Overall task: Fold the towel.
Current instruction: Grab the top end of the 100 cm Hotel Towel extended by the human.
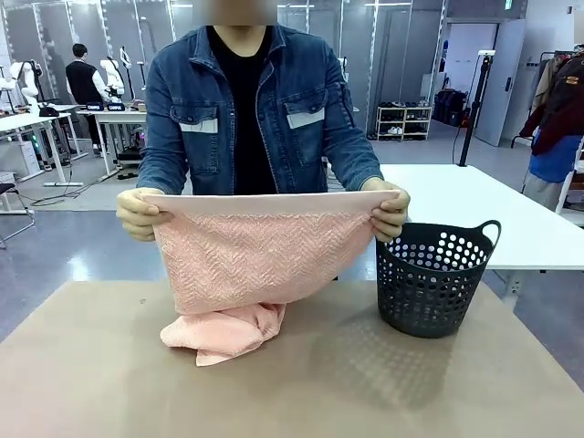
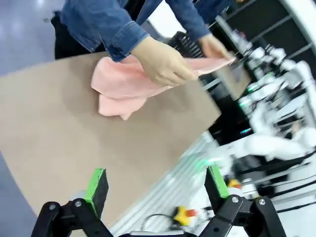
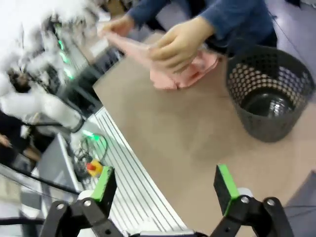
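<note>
A person at the far side holds the salmon-pink towel stretched between both hands, its smooth band along the top edge. The towel's lower part lies bunched on the brown table. In the left wrist view the towel hangs from a hand, far beyond my left gripper, which stands open with nothing between its green pads. In the right wrist view the towel is held far ahead of my right gripper, also open and holding nothing.
A dark perforated plastic basket stands on the table's right side, beside the person's hand; the basket appears hollow inside in the right wrist view. White tables and another person stand in the background.
</note>
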Motion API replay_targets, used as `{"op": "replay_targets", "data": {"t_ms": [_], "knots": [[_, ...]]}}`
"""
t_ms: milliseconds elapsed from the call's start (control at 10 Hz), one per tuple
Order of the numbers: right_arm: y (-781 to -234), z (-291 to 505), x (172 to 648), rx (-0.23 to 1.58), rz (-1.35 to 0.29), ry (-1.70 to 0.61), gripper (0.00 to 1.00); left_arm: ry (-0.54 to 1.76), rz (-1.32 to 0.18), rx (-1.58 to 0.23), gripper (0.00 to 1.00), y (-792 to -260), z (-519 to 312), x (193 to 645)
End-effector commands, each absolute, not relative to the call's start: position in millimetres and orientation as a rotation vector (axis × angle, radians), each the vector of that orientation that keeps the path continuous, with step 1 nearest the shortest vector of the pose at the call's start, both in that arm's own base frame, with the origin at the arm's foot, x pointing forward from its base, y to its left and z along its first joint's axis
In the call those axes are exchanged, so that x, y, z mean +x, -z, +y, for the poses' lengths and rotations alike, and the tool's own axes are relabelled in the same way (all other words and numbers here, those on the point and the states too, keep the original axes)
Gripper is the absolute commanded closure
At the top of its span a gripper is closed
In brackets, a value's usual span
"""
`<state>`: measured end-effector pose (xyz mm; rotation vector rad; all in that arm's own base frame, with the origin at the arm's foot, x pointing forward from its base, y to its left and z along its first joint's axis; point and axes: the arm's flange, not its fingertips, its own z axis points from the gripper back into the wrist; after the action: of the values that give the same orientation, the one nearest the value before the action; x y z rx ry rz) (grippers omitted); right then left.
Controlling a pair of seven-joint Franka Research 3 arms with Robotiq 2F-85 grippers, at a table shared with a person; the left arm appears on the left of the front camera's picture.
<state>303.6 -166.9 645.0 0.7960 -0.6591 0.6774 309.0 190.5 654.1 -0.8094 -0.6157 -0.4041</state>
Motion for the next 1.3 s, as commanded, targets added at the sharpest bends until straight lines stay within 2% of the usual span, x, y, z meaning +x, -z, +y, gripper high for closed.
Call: {"op": "replay_targets", "data": {"t_ms": [0, 200, 300, 600, 700, 800, 1200], "knots": [[-655.7, -121.9, 302.4, 0.685, -0.692, -0.848, 0.0, 0.532, -0.749, -0.572, 0.0, -660.5, 134.1, 310.5], [-678.8, -58.6, 290.7, 0.512, -0.682, -1.017, 0.0, 0.691, -0.806, -0.427, 0.0, -676.0, 67.3, 306.0], [-684.9, -38.6, 285.5, 0.496, -0.679, -1.054, 0.0, 0.732, -0.822, -0.373, 0.0, -676.5, 45.6, 302.9], [-679.7, -17.0, 284.3, 0.484, -0.659, -1.073, 0.0, 0.731, -0.846, -0.445, 0.0, -678.4, 29.2, 301.3], [-695.8, -15.4, 282.9, 0.502, -0.666, -1.091, 0.0, 0.746, -0.84, -0.489, 0.0, -680.7, 37.5, 300.8], [-695.8, -15.4, 282.9, 0.502, -0.666, -1.091, 0.0, 0.767, -0.836, -0.433, 0.0, -679.3, 20.7, 302.6], [-692.2, -15.7, 283.6, 0.51, -0.683, -1.109, 0.0, 0.786, -0.839, -0.465, 0.0, -676.8, 25.2, 303.7]]}}
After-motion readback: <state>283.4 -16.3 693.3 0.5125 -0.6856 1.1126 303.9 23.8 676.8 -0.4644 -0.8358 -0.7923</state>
